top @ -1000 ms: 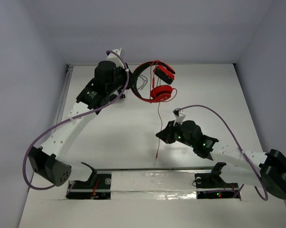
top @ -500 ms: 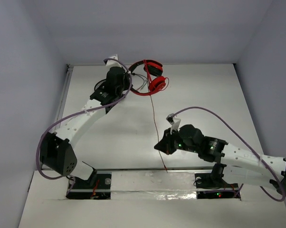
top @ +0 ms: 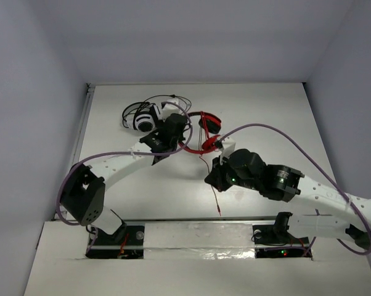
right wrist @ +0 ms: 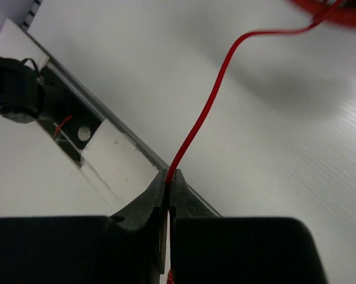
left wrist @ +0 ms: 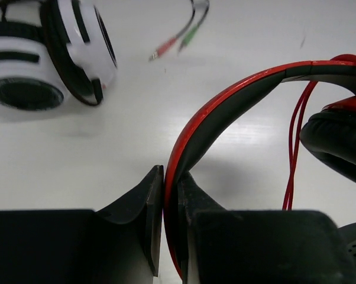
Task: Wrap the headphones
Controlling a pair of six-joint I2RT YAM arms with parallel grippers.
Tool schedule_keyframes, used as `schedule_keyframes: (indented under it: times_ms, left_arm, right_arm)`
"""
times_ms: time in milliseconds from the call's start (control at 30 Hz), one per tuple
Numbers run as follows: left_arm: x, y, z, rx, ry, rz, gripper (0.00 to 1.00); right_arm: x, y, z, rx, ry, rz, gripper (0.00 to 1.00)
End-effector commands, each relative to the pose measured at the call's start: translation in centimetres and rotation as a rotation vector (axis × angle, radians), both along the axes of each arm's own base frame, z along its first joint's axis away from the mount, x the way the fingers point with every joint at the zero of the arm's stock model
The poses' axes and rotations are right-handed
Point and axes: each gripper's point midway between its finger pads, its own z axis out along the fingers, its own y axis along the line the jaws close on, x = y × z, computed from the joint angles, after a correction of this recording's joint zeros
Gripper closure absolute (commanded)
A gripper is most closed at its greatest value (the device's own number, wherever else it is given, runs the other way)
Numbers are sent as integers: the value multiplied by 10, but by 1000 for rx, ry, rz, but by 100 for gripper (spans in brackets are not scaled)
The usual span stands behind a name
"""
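Our left pincer (left wrist: 171, 177) is clamped on the headband (left wrist: 237, 89) of the red over-ear headphones with black pads (top: 201, 132), mid tabletop (top: 265, 117) toward the far edge. Our right pincer (right wrist: 168, 177) pinches their thin red cable (right wrist: 207, 112). Black-and-white headphones (top: 145, 117) lie nearer the far-left corner.

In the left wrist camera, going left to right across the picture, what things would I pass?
Black-and-white headphones → two loose plug tips → thin red cable → black ear pad. The red headband spans several of these, so it's omitted.
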Motion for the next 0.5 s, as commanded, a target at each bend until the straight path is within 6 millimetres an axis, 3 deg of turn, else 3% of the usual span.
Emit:
schedule_keyframes:
  times_ms: [0, 167, 300, 467]
  left_arm:
    - [-15, -7, 4, 13, -43, -41, 100]
    - [-57, -6, -33, 113, 64, -129, 100]
    - [-82, -10, -45, 113, 112, -210, 100]
    - [-109, -23, -44, 111, 151, -325, 100]
  right_arm:
    - [18, -18, 15, -116, -104, -59, 100]
    - [32, -21, 26, -188, -156, -88, 100]
    - [43, -25, 28, -241, -196, -124, 100]
    - [66, -35, 35, -317, -285, -214, 100]
